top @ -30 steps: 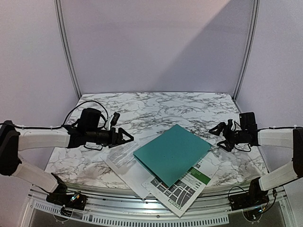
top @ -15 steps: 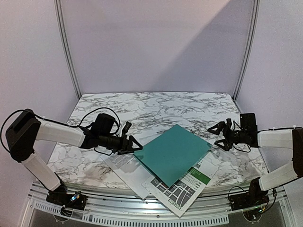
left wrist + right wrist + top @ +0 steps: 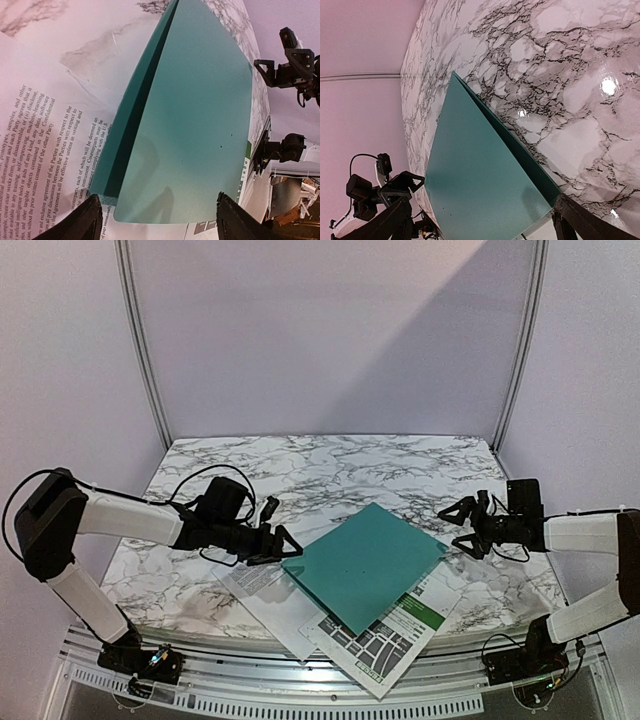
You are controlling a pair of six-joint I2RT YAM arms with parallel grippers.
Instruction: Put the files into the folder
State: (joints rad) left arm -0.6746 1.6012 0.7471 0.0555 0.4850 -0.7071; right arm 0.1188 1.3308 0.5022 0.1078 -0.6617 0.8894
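The folder (image 3: 365, 565) lies shut on the table (image 3: 300, 465), turned like a diamond, on top of both files; the white sheet (image 3: 258, 575) shows at its left, the green sheet (image 3: 400, 625) at its near side; the left gripper (image 3: 284, 543) is open just at the left corner, which points between its fingers (image 3: 82, 225); the right gripper (image 3: 455, 523), also open, is near the right corner but apart; so I judge the left one better placed to lift the cover.
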